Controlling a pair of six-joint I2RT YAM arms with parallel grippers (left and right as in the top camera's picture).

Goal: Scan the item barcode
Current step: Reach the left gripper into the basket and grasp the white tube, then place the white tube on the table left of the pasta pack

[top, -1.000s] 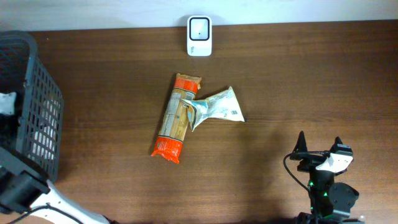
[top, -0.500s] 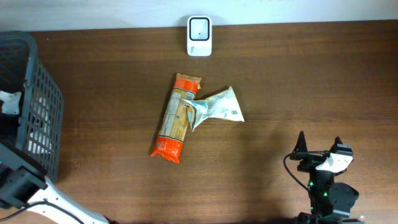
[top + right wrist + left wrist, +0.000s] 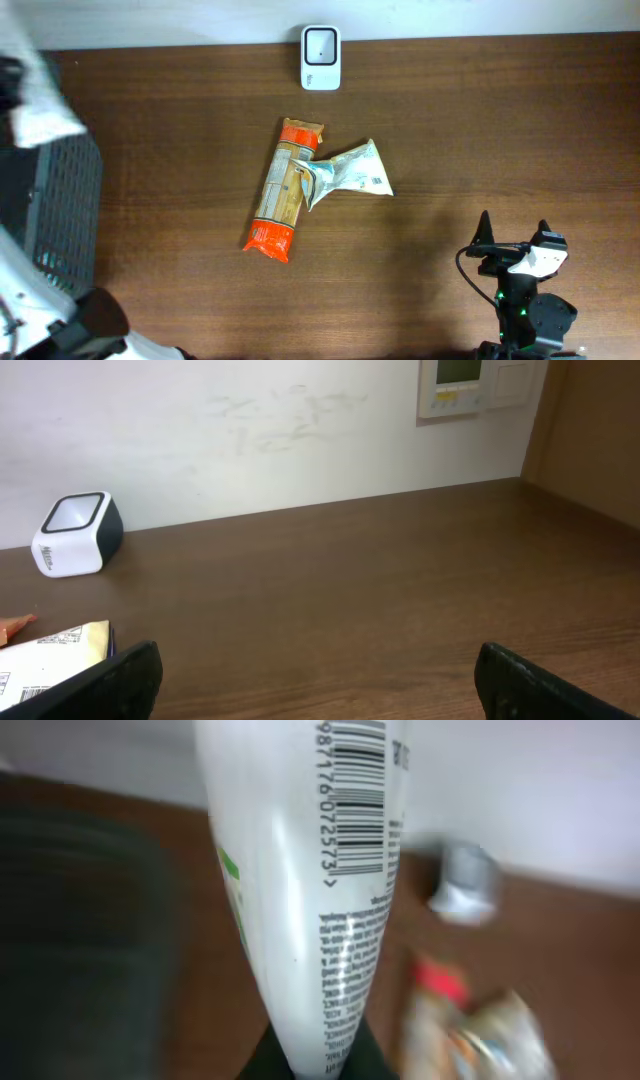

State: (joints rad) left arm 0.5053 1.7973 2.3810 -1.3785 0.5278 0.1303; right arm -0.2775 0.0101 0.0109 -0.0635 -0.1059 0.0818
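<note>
Left gripper (image 3: 320, 1058): clamped on the narrow lower end of a white tube (image 3: 290, 890); dark fingers just show on either side.
White tube: lifted off the table, above the black basket (image 3: 60, 200) at the left edge; blurred in the overhead view.
Barcode (image 3: 358, 800): on the tube's body, clear of the grip.
Handling, judged: light, glossy, soft-walled; may slip or dent. The flat end is the sound hold.
Scanner (image 3: 321, 44): far edge, well apart.
Right gripper (image 3: 513, 232): wide, empty.
</note>
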